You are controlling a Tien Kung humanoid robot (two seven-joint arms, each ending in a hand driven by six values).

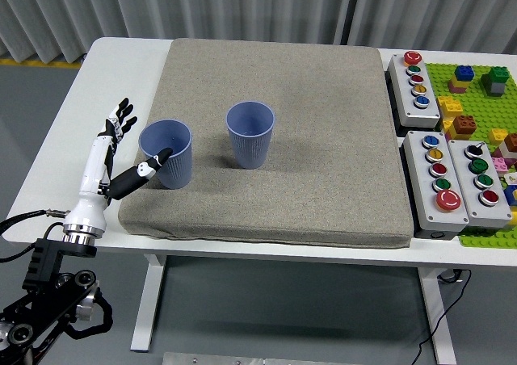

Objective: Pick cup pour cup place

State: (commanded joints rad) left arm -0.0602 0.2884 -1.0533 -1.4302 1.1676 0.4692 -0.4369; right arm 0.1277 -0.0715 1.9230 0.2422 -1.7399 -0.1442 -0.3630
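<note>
Covering most of the white table [113,66], the grey fabric mat [323,163] carries two upright blue ribbed plastic cups: one left of centre [166,153], one at centre [250,134]. The left hand [113,151], at the frame's left, stands open just left of the nearer cup, thumb touching its wall, nothing gripped. At right sit three grey button boxes [415,88].

Two upright blue cups [166,153] [250,134]
</note>
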